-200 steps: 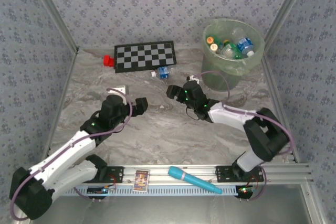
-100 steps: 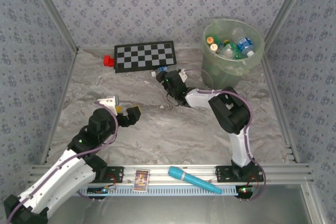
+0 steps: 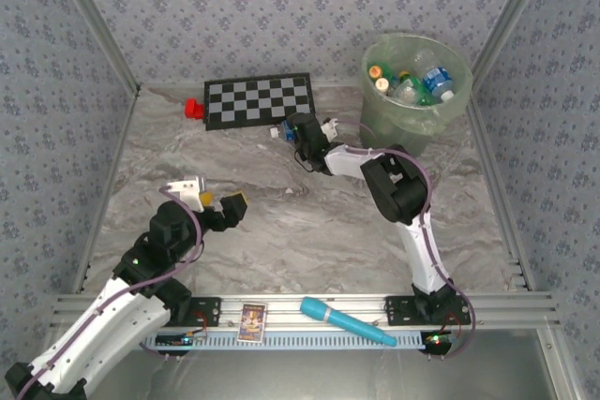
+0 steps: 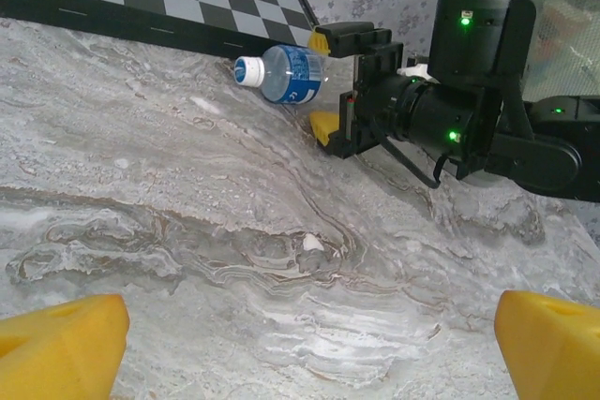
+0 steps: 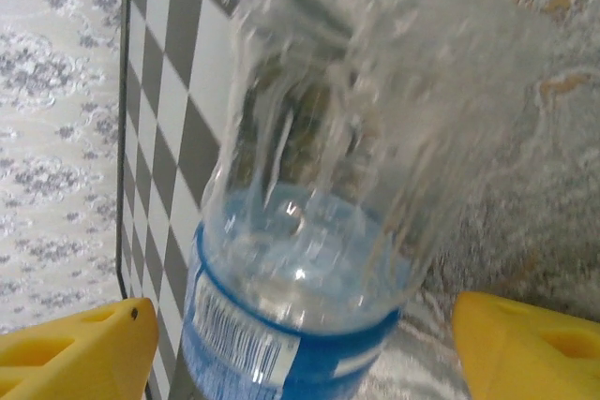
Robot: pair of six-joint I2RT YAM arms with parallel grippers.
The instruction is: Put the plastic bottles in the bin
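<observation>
A small clear plastic bottle [image 3: 284,131] with a blue label and white cap lies on the marble table just below the checkerboard's right corner. In the left wrist view this bottle [image 4: 286,72] lies with its cap to the left. My right gripper [image 3: 298,128] is open and straddles it. In the right wrist view the bottle [image 5: 309,231] sits between the yellow fingertips [image 5: 80,353], with a gap on each side. My left gripper [image 3: 217,201] is open and holds nothing, hovering over bare table at the near left. The pale green bin [image 3: 441,114] at the far right holds several bottles [image 3: 412,81].
A black-and-white checkerboard [image 3: 260,100] lies at the back, with a small red block [image 3: 194,109] at its left end. A turquoise tube [image 3: 347,321] and a small card [image 3: 251,322] rest on the front rail. Patterned walls close in the left, right and back.
My right arm has reached left and farther back from mid-table until its jaws straddle the bottle, and they have narrowed a little. My left arm has pulled back toward the near left.
</observation>
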